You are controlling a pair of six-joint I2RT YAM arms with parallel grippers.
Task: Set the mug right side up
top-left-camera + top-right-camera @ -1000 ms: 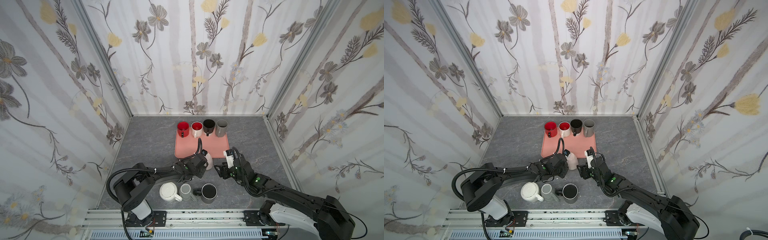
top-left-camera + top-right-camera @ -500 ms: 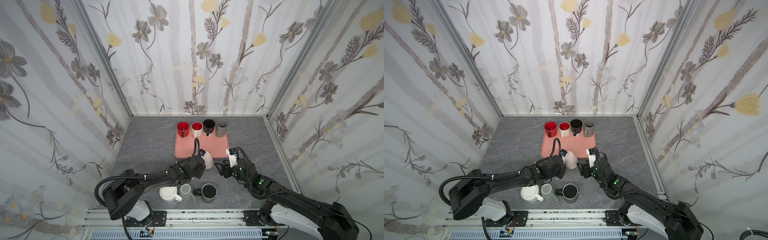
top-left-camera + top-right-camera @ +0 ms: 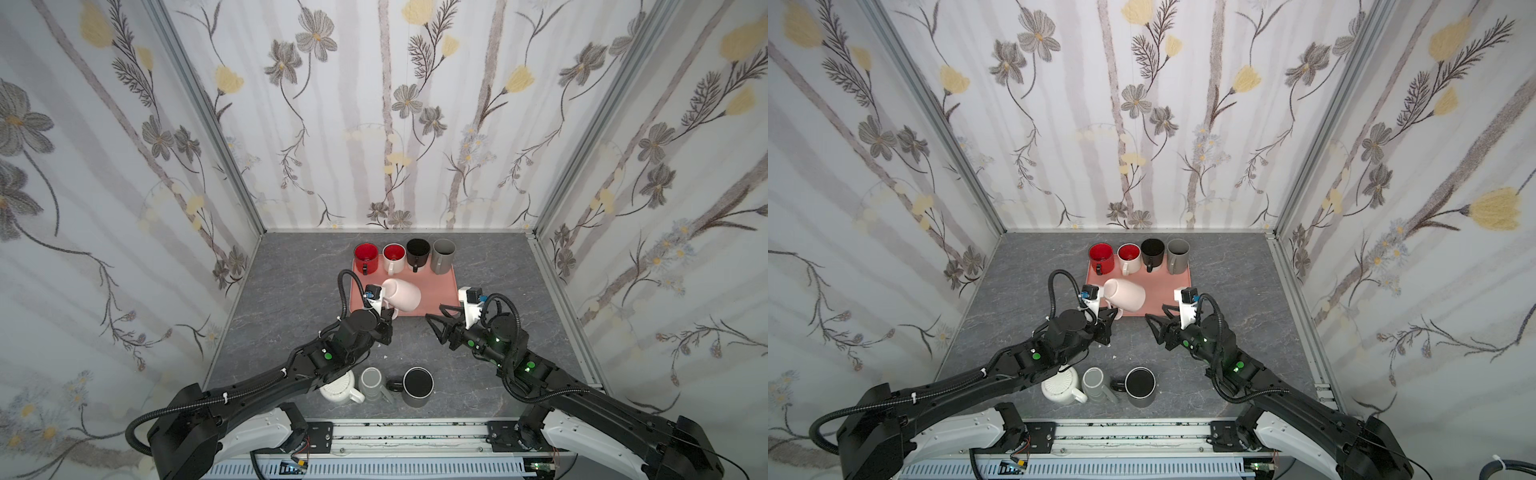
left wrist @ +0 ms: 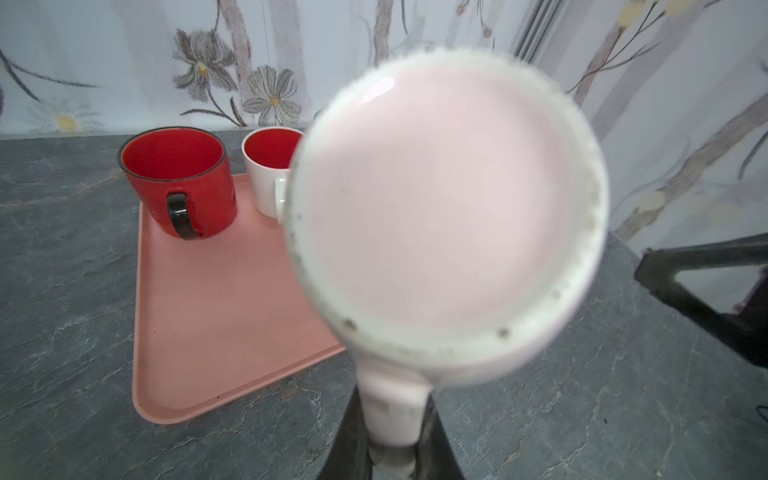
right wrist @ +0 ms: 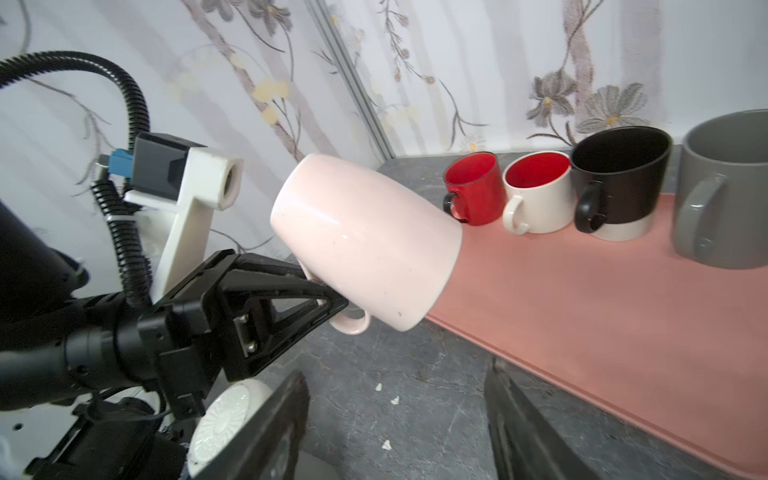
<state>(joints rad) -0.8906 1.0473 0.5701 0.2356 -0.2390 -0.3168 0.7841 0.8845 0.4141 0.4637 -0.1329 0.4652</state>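
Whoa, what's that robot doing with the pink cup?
The left tool pinches the pink mug by its handle and holds it tipped sideways in the air over the near edge of the pink tray, not yet right side up. The right tool is open beside it, holding nothing. Four other mugs stand upright at the tray's back.

grey marbled tabletop (image 3: pixel 291 291). a pink tray (image 3: pixel 436 293) lies flat on it just past the left claw (image 3: pixel 390 316) and the right claw (image 3: pixel 434 314), on the back wall side. behind both claws, near the front rail, three mugs stand straight on the stone, side by side: white mug (image 3: pixel 340 392) bottom-up, grey mug (image 3: pixel 371 384), dark mug (image 3: pixel 415 400). a few white crumbs (image 5: pixel 379 387) lie between the claws.
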